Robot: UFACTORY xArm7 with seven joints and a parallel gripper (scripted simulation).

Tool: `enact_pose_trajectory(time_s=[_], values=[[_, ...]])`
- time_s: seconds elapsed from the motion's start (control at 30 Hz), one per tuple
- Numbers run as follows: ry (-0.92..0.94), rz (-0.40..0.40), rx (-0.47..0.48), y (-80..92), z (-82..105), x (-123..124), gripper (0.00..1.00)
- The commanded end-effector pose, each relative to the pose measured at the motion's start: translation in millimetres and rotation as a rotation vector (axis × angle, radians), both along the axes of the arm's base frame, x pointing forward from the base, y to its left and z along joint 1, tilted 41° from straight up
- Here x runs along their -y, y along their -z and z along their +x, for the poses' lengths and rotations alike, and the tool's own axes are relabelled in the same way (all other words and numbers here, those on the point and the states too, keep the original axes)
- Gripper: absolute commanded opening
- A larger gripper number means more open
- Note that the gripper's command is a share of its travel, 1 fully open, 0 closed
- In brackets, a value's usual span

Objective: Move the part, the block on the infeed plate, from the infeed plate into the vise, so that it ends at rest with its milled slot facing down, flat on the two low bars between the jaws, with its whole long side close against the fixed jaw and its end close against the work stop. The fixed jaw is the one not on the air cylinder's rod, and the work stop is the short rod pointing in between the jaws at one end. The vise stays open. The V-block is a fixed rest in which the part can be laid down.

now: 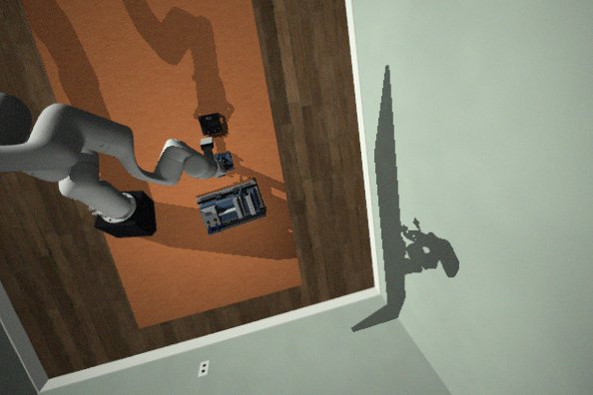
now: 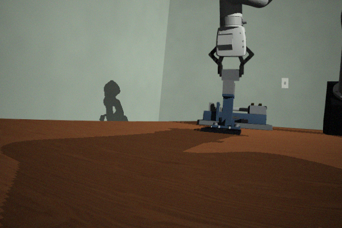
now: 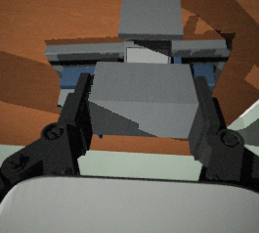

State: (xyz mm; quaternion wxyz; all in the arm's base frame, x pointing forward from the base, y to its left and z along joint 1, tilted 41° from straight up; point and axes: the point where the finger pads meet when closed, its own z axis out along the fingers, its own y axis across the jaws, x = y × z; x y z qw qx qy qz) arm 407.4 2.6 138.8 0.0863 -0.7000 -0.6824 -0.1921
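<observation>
- The part (image 2: 230, 80), a grey rectangular metal block, is at the top of the blue V-block (image 2: 227, 110), clear of the orange table top (image 2: 115, 173).
- The gripper (image 2: 230, 70), a white-bodied unit with black linkage fingers, is pinching the part across its upper end, one finger on each side; the wrist view shows both pads flat against the block's faces.
- The block is upright, long axis vertical. Whether its lower end touches the V-block cannot be told from the exterior view; the milled slot cannot be made out in any view.
- The black infeed plate (image 1: 214, 125) lies just beyond the V-block on the side away from the vise, and it looks bare: the pickup appears done.
- The blue and grey vise (image 1: 231, 206) stands near the V-block on its other side, jaws apart, with nothing seen between them.
- Judged from this, the task is roughly at its midpoint: the part is off the plate, but turning it slot-down, seating it on the low bars and pushing it against the fixed jaw and work stop all remain.
- Count: one part, one gripper with two fingers, one V-block, one infeed plate, one vise, one white arm (image 1: 75, 140) on one black pedestal (image 1: 147, 224).
- The low bars and work stop are too small to count from the top view.
</observation>
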Motion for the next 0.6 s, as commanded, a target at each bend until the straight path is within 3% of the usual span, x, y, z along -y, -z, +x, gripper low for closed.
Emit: enact_pose_trajectory(time_s=[0.0, 0.57], values=[[-0.007, 0.052, 0.005, -0.6, 0.7, 1.8, 0.00], [-0.029, 0.205, 0.013, 0.3, 0.7, 3.3, 0.00]])
